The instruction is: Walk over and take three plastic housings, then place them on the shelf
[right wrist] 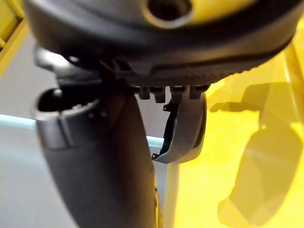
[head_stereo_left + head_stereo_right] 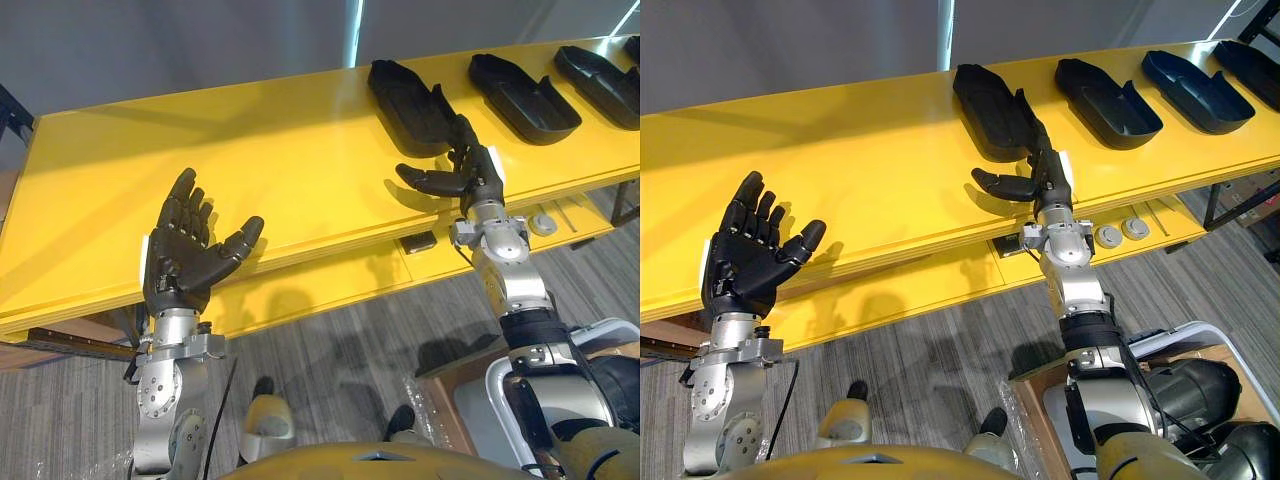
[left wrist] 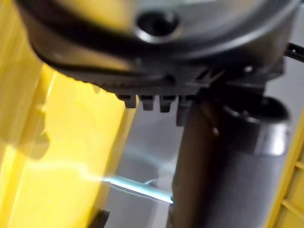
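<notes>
Several black plastic housings lie in a row on the yellow tabletop (image 2: 250, 160) at the back right: the nearest (image 2: 408, 100), a second (image 2: 525, 97) and a third (image 2: 600, 80). My right hand (image 2: 472, 178) is open at the near end of the nearest housing. Its fingers stretch along that end and its thumb sticks out to the left. In the right wrist view the housing's dark edge (image 1: 183, 128) shows just past the hand. My left hand (image 2: 185, 250) is open and holding nothing, over the table's front edge at the left.
Under the tabletop a lower yellow ledge (image 2: 330, 290) carries a small black box (image 2: 418, 241) and round silver parts (image 2: 543, 222). A cardboard box (image 2: 465, 400) stands on the grey floor at the lower right. A grey wall runs behind the table.
</notes>
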